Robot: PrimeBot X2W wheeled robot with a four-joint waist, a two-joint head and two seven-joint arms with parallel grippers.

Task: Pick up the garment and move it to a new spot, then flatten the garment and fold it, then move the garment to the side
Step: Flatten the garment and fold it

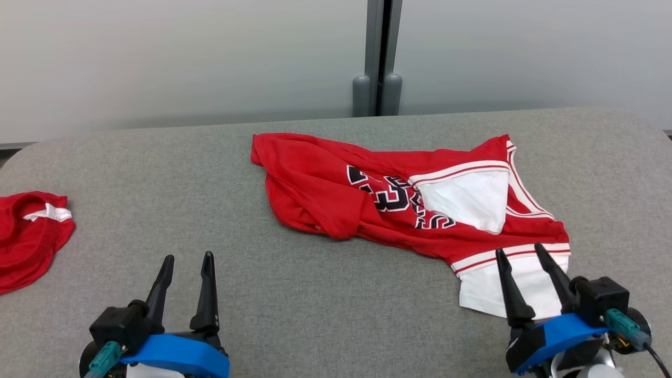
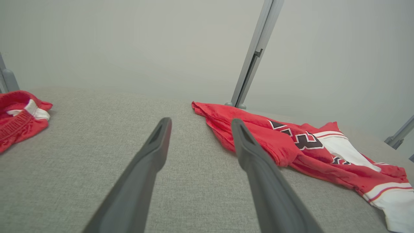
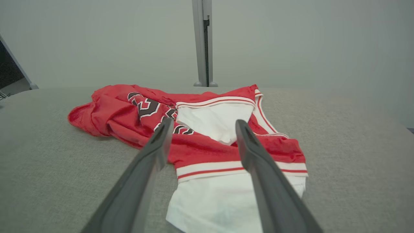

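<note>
A red jersey with white trim and dark lettering, the garment (image 1: 388,197) (image 2: 291,145) (image 3: 207,136), lies crumpled on the grey table (image 1: 294,294), right of centre. Its white hem reaches toward me at the lower right. My right gripper (image 1: 518,253) (image 3: 200,124) is open, its fingertips over the near white-and-red hem, with nothing between the fingers. At the lower left my left gripper (image 1: 188,258) (image 2: 200,122) stands open over bare table, well left of the garment.
A second red cloth with a white band (image 1: 29,236) (image 2: 19,118) lies at the table's left edge. Behind the table a pale wall stands with a grey post (image 1: 379,58). Bare grey surface stretches between the two cloths.
</note>
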